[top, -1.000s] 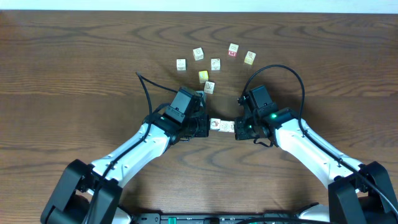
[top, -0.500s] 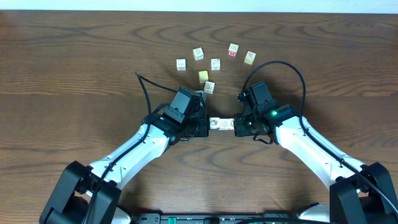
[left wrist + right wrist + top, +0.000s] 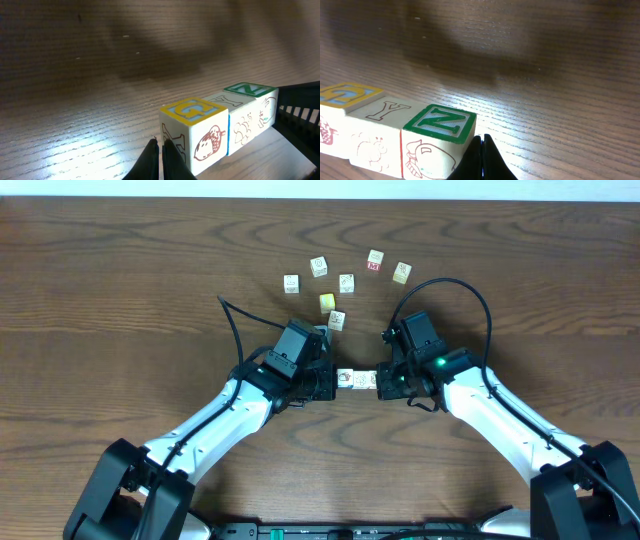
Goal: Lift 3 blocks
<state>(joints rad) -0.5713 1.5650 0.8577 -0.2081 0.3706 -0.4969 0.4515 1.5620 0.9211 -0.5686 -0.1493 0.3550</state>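
Left end effector [image 3: 159, 150] closed | right end effector [image 3: 481, 146] closed | blocks [image 3: 356, 380] apparently squeezed between

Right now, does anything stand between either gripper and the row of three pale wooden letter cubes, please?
Nothing visible does: the left gripper meets the cube row at its G end, the right gripper at its N end.

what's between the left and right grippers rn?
Three letter blocks in a row, G block, Y block, N block, between left gripper and right gripper. Clearest in wrist views.
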